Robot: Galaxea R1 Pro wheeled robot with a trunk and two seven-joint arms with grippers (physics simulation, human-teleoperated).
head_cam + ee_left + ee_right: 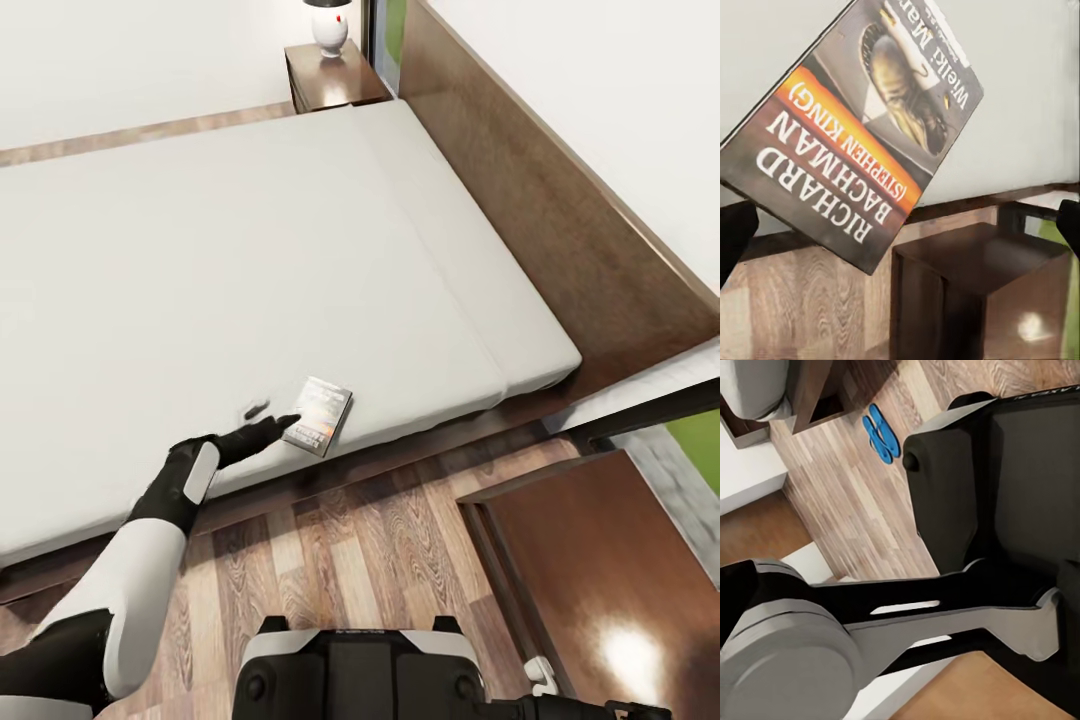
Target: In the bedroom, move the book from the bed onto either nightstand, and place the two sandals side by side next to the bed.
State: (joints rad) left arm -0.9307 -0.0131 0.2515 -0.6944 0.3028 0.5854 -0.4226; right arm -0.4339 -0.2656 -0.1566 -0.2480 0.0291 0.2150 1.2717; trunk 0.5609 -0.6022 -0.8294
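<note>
The book (320, 414) lies flat on the bed's light-grey mattress (200, 260), close to its near edge. In the left wrist view the book (862, 127) shows its orange band and "Richard Bachman" lettering. My left gripper (272, 415) reaches over the mattress edge and stands open, one fingertip (290, 421) at the book's left side. Its black fingers (735, 232) sit wide apart at the borders of the left wrist view. The two blue sandals (880, 433) lie side by side on the plank floor by the bed frame. A dark wooden nightstand (600, 580) stands at the bed's near right corner.
A second nightstand (335, 80) with a white lamp (330, 25) stands at the bed's far corner. The dark headboard (540, 210) runs along the right wall. Wood floor (380, 540) lies between my base (355, 670) and the bed frame.
</note>
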